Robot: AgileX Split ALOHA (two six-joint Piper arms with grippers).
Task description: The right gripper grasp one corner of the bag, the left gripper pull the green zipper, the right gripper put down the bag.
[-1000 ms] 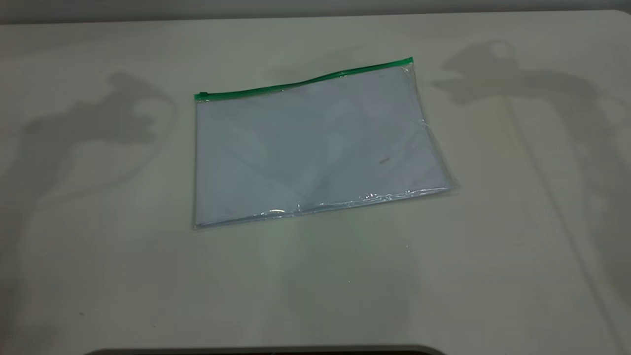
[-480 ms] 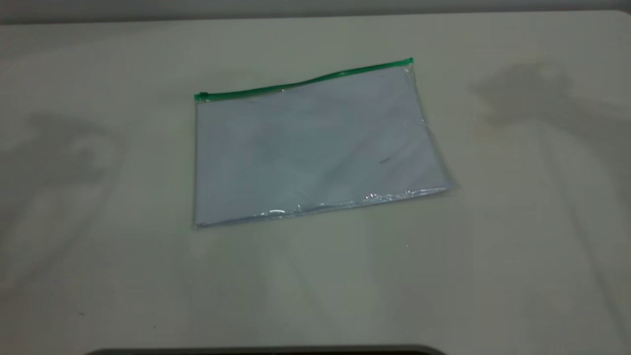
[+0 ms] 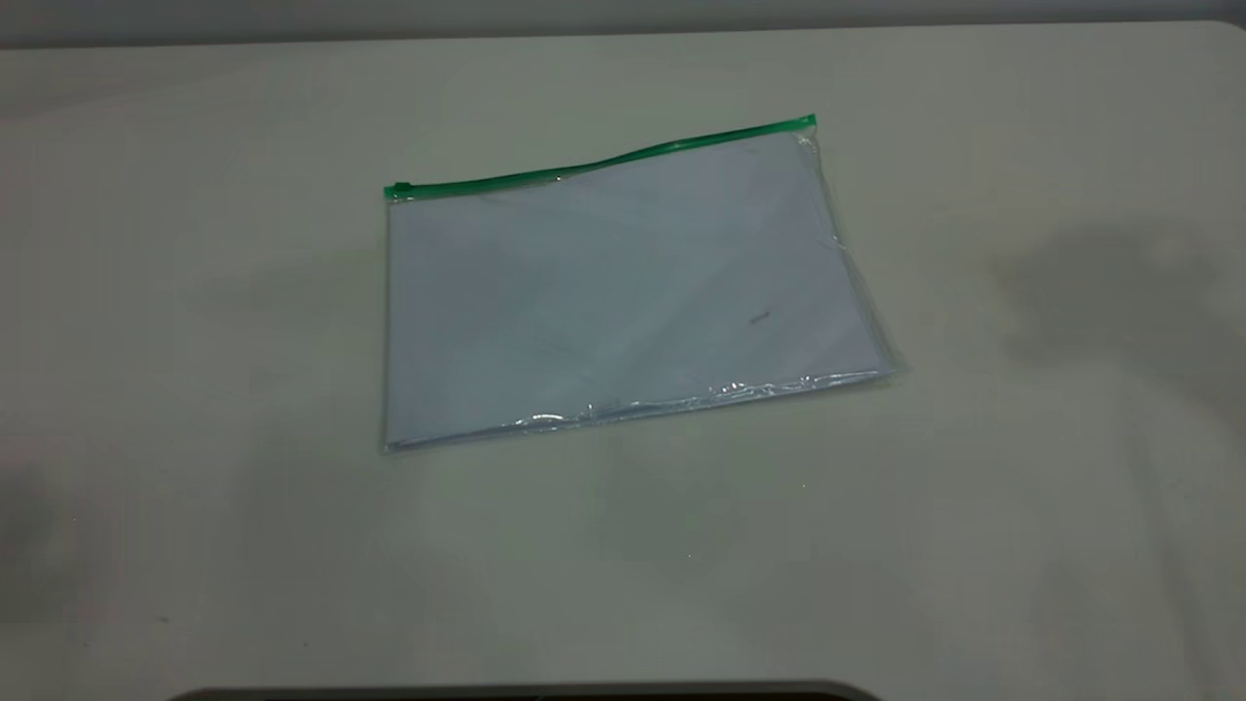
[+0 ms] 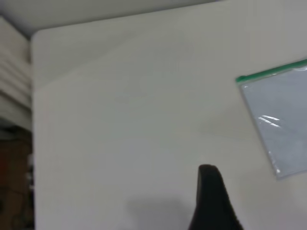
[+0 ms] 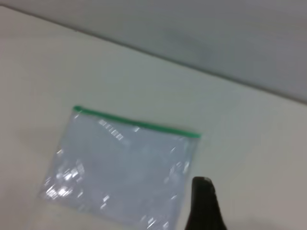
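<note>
Bag (image 3: 623, 292) lies flat mid-table (image 3: 195, 389), green zipper (image 3: 604, 164) along its far edge. Retreat: both grippers high above the table, clear of the bag. Finger state: can't tell. Next: both arms stay clear, bag left lying.

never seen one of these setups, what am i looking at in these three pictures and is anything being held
This is a table with two robot arms, each with a camera on its wrist. The wide picture comes from an outside camera facing the table; neither arm shows in it, only faint shadows. On the table lies a flat clear bag with white paper inside and a green zipper along its far edge. The other two pictures are the wrist cameras. The dark tip in one belongs to the left tool, the dark tip in the other to the right tool. Both hang above the table beside the bag. Nothing is held.
</note>
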